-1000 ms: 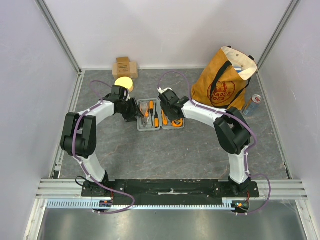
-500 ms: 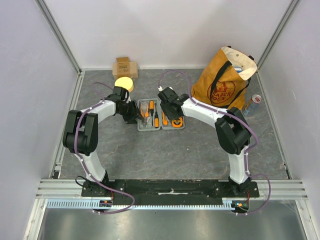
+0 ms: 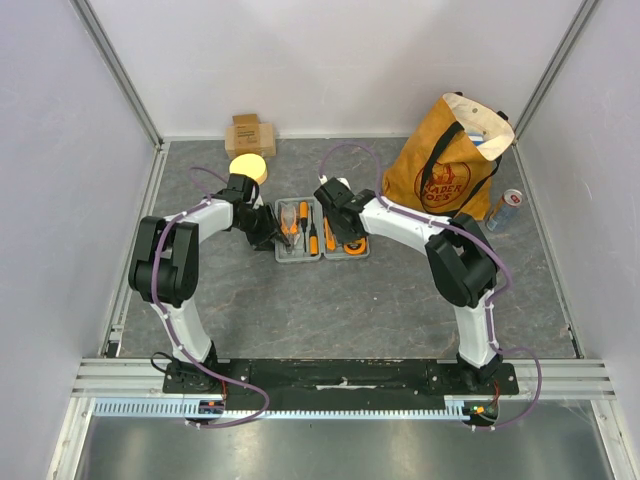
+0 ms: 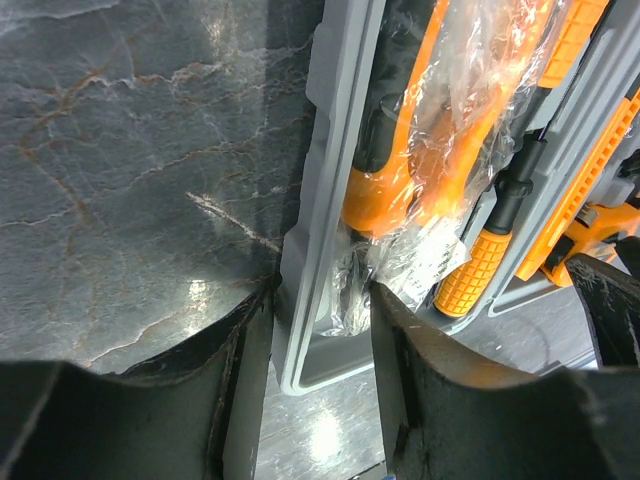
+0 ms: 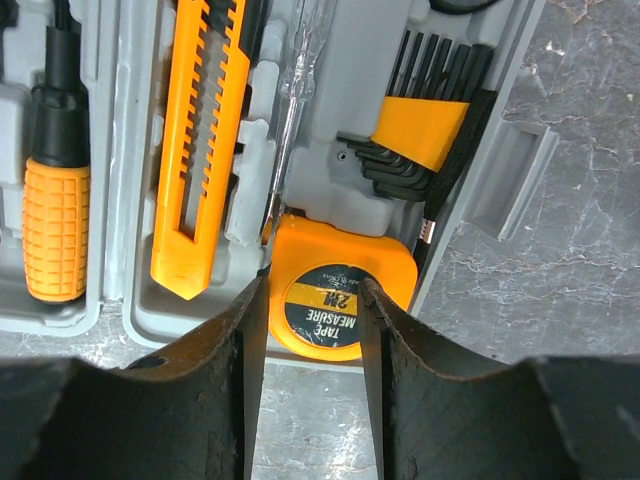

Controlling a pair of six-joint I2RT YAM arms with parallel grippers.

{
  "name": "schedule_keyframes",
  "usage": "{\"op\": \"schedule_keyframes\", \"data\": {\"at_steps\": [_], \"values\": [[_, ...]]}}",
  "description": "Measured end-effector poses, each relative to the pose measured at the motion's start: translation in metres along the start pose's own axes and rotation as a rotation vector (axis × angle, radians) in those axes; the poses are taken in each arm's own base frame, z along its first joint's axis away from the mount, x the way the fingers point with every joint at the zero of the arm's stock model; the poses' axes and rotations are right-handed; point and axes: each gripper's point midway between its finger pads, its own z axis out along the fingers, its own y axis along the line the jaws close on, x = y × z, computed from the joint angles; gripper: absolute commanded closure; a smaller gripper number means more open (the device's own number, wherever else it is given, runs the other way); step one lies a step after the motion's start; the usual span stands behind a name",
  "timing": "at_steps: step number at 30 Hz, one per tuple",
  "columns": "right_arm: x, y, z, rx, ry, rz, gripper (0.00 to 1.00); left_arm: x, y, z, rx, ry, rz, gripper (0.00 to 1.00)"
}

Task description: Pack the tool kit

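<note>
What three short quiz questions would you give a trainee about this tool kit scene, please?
1. True or false: the tool kit case is closed.
2. What shows between the fingers of the right gripper? A hammer; B tape measure; C spanner.
3. Fill in: the pliers are covered by clear ___.
Key: 1 false, it lies open; 2 B; 3 plastic wrap.

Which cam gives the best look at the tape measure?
Right wrist: tape measure fills the centre between the fingers, label readable. Top external shows only a small orange spot by the right gripper. Left wrist: not identifiable.
</note>
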Motion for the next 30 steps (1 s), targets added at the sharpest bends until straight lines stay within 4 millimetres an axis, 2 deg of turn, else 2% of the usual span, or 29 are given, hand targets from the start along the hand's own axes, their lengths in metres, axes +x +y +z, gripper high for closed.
{"op": "schedule_keyframes", "data": {"at_steps": [6,16,19,24,27,30], "values": [[0.005,0.001,0.007,0.005,0.002,0.015,0.55,0.001,0.0,0.0,-0.002,0.01,-0.004,0.52],[0.006,0.002,0.007,-0.015,-0.052,0.057,0.53,0.001,-0.001,-0.001,-0.005,0.014,-0.006,0.52],[0.005,0.0,0.006,-0.009,-0.051,0.063,0.49,-0.001,-0.003,-0.003,-0.006,0.014,-0.005,0.51],[0.001,-0.004,-0.001,0.004,-0.051,0.067,0.36,-0.011,-0.012,-0.011,0.011,-0.015,0.007,0.46],[-0.007,-0.005,-0.011,-0.01,-0.063,0.069,0.4,-0.019,-0.021,-0.022,0.024,-0.054,0.023,0.43],[-0.013,-0.004,-0.018,-0.029,-0.071,0.081,0.5,-0.029,-0.029,-0.038,0.029,-0.119,0.044,0.43]]}}
